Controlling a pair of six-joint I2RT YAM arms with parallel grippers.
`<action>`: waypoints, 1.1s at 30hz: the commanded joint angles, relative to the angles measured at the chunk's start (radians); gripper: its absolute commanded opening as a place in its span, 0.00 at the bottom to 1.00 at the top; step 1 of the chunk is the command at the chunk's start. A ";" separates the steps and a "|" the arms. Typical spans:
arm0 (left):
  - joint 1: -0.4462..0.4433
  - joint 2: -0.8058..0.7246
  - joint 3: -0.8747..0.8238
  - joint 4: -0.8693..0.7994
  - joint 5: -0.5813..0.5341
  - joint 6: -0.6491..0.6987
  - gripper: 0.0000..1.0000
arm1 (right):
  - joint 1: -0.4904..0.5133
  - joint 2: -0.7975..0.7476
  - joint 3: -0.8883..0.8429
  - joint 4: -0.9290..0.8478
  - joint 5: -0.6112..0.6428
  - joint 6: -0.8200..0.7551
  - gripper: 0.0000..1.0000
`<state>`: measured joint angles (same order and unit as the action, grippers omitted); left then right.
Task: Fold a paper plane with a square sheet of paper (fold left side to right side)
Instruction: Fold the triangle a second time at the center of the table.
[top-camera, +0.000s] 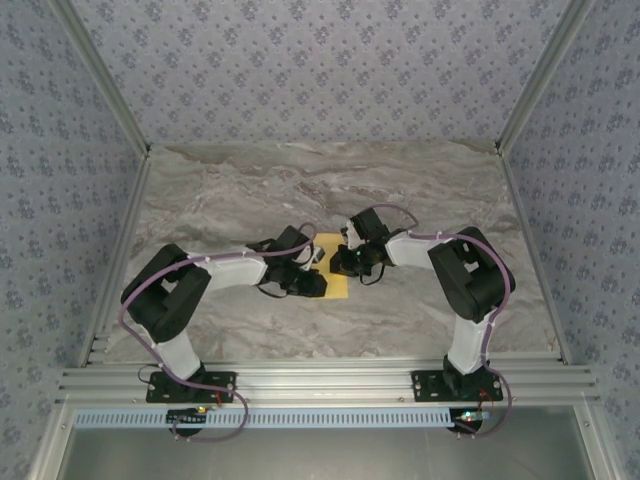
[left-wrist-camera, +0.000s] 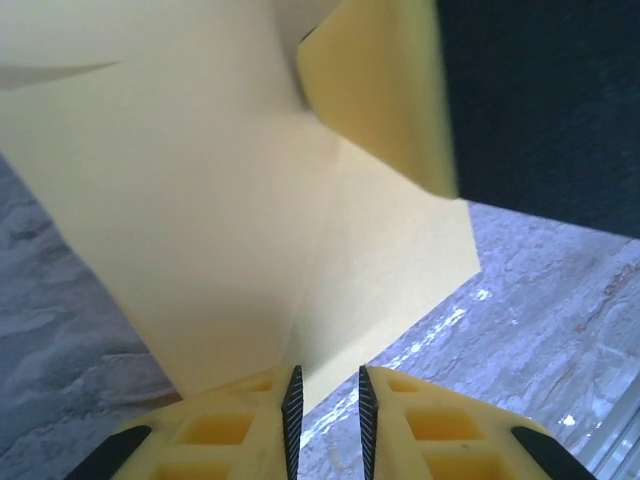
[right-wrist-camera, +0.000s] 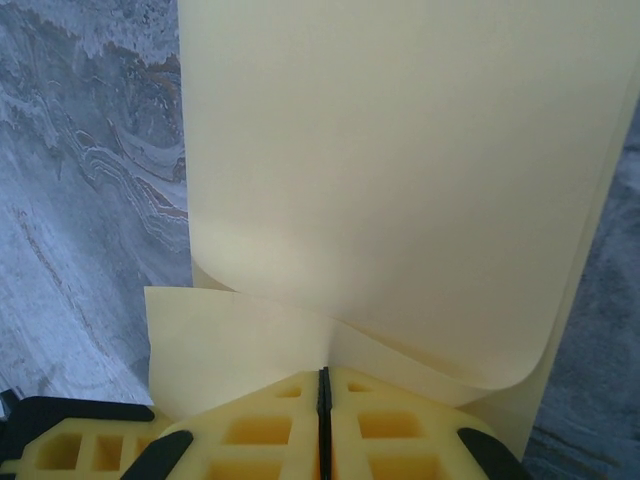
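Yellow sheet — a loose curl, mid-table

**Table**: flat top with a grey marble pattern crossed by pale and brownish veins. Aluminium side rails run along its left and right edges, and a wider grooved aluminium beam closes the near edge.

**Sheet of paper**: plain yellow, placed near the middle of the top, slightly toward the near edge. From the right wrist, its lower layer lies flat on the marble, while the upper part curls up and back over that layer. From the left wrist, part of the sheet stands clear of the surface, with one corner bent over.
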<state>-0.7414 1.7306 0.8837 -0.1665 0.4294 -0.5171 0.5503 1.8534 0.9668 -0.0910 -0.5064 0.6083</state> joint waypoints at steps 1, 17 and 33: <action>0.011 -0.008 -0.020 -0.005 -0.015 0.015 0.23 | -0.004 0.025 0.005 -0.081 0.053 -0.025 0.11; 0.022 0.011 -0.147 0.142 0.064 -0.034 0.03 | -0.020 -0.107 -0.061 0.081 -0.060 -0.020 0.06; 0.042 0.014 -0.171 0.150 0.076 -0.026 0.01 | 0.101 -0.043 -0.043 0.119 -0.044 -0.003 0.06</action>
<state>-0.7010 1.7161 0.7448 0.0532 0.5140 -0.5446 0.6453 1.7744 0.9012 0.0338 -0.5636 0.6048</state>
